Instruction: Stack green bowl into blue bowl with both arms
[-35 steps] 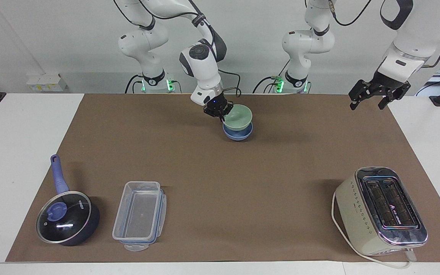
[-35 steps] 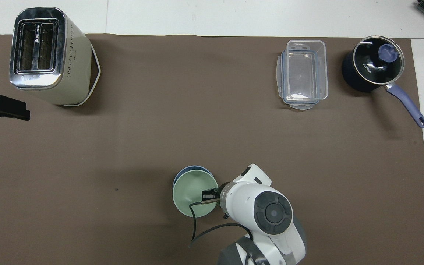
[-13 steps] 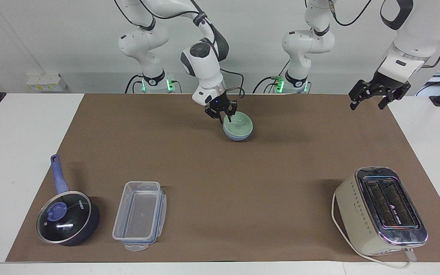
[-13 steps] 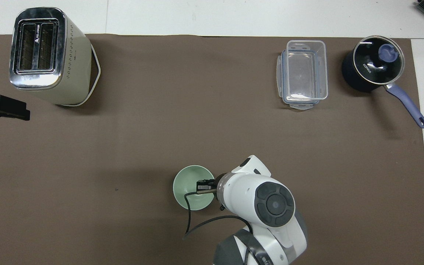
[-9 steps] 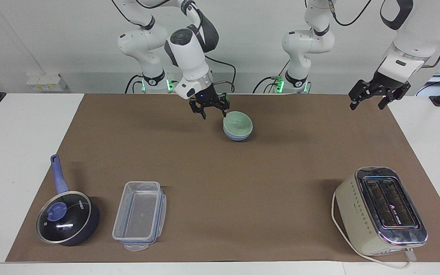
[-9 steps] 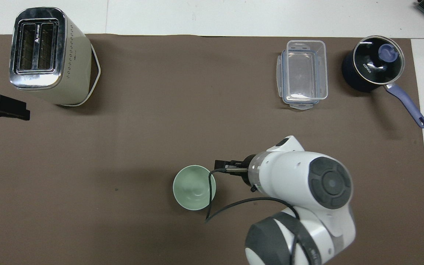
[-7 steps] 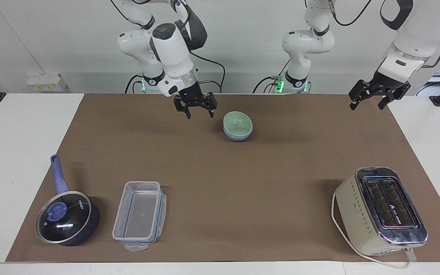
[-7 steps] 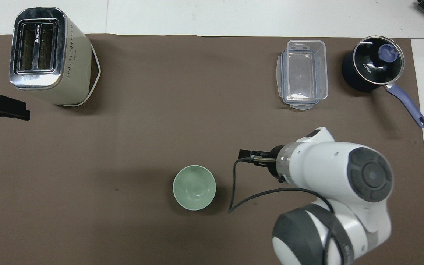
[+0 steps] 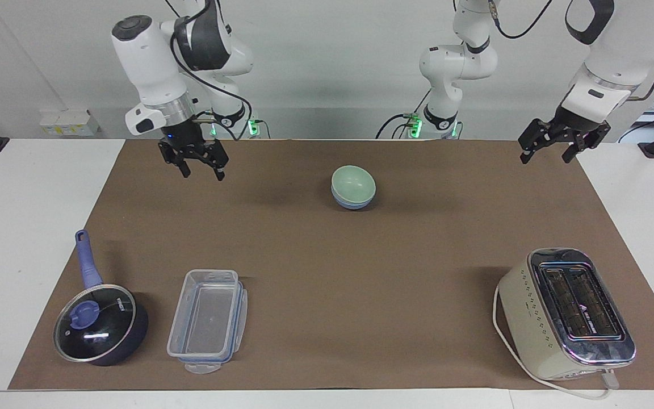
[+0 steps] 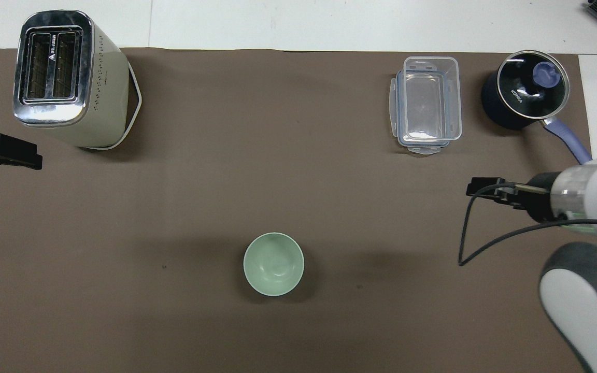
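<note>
Since the green bowl (image 9: 353,181) sits nested in the blue bowl (image 9: 353,201), mid-table near the robots, I judge both light, glossy, slippery: pinch a rim. Right gripper (image 9: 195,162) and waiting left gripper (image 9: 558,149) hang spread, empty.

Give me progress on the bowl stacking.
Done: the green bowl sits nested in the blue bowl. In hand: nothing; the right gripper is open over bare mat, and the left gripper, also open, waits at its table end. Left: apparently nothing.
</note>
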Robot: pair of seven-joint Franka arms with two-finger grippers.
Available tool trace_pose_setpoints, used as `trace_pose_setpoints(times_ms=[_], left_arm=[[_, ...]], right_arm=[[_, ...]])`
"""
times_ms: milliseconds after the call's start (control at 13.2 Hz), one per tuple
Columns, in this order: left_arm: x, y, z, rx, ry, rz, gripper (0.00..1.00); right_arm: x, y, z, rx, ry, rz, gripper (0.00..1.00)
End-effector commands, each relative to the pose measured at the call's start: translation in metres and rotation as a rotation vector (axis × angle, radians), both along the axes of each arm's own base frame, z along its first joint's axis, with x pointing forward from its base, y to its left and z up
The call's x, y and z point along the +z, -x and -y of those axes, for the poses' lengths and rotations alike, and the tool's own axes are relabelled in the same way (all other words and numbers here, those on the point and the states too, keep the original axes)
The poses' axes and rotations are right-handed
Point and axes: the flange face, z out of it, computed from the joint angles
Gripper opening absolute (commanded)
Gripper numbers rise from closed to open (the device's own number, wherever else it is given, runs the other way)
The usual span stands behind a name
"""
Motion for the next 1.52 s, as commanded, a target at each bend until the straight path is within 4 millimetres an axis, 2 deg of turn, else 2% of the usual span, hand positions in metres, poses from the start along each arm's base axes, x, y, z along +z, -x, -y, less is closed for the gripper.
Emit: trace_pose_setpoints(times_ms=[0,228,380,684,1443], left_arm=[[0.002,0.008,-0.002,0.002,0.012,-0.008,1.0],[0.002,0.008,-0.002,0.002,0.012,-0.008,1.0],[0.002,0.008,-0.002,0.002,0.012,-0.008,1.0],[0.002,0.008,-0.002,0.002,0.012,-0.008,1.0],[0.001,0.008,-0.002,0.001,0.012,-0.01,1.0]], right_arm=[[0.05,-0.007,0.022,0.001,0.092,-0.001,1.0],[0.091,-0.021,0.032,0.009,0.153,-0.036,1.0],[0.109,-0.029,0.034,0.038,0.17,-0.069,1.0],[0.121,-0.052,0.038,0.045,0.167,-0.115,1.0],[0.116,-0.046,0.03,0.089,0.148,-0.127,1.0]])
